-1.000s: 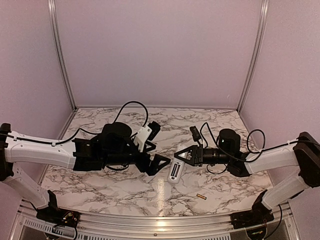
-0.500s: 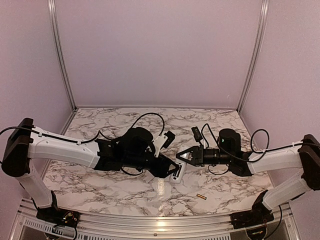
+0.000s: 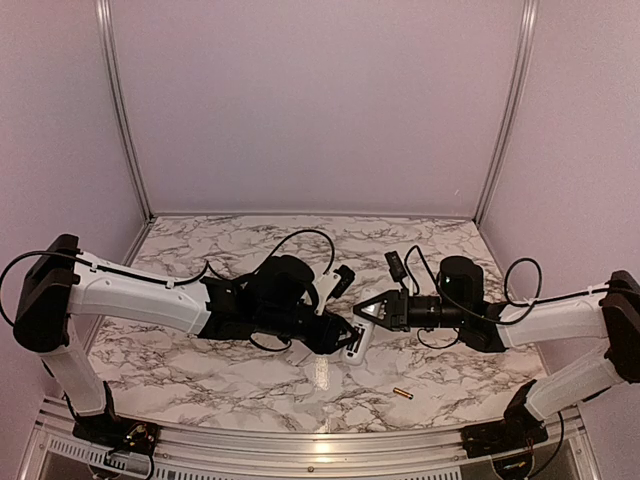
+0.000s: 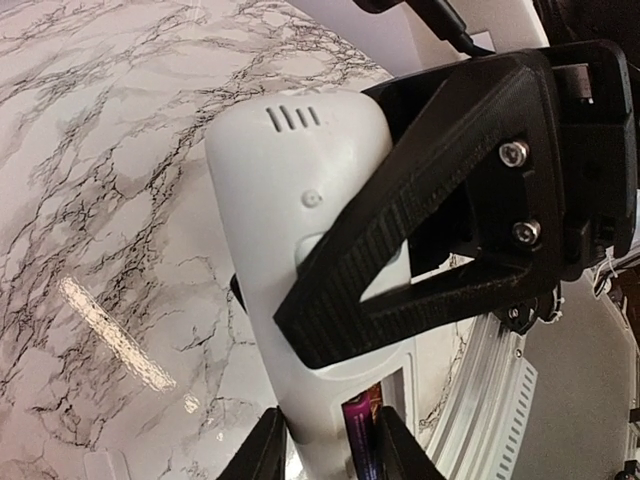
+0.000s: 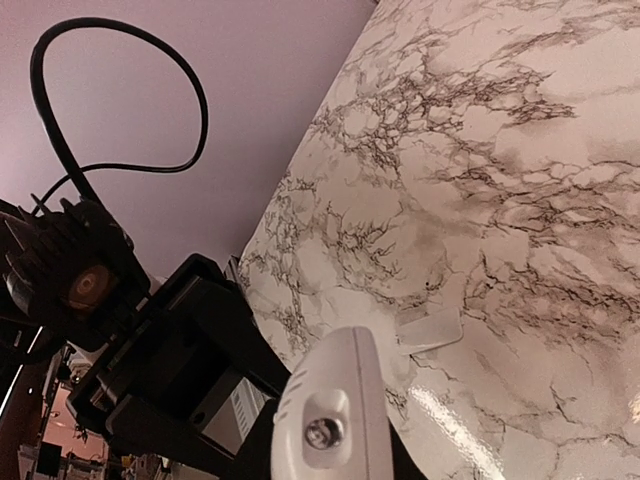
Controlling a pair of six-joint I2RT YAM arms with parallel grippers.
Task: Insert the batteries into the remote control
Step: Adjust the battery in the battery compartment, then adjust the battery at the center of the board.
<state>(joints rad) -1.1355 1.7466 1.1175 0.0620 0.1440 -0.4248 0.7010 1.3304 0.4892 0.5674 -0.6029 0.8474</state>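
Observation:
The white remote control (image 3: 356, 342) hangs well above the marble table between both arms. My right gripper (image 3: 366, 312) is shut on one end; the right wrist view shows that end, with a screw (image 5: 321, 432), between my fingers. My left gripper (image 4: 330, 450) is partly open, its fingertips at the battery compartment. The left wrist view shows the remote's back (image 4: 290, 190) with the right gripper's black finger (image 4: 400, 230) across it. A dark purple battery (image 4: 362, 428) sits in the open compartment. A gold battery (image 3: 402, 394) lies on the table near the front.
A small flat white cover piece (image 5: 428, 328) lies on the marble below the remote. Black cables loop over both wrists. Purple walls close the back and sides, and a metal rail (image 3: 320, 445) runs along the front edge.
My left arm has swung right to the remote, and its jaws have narrowed from wide open to partly open. The right arm and the gold battery have stayed put.

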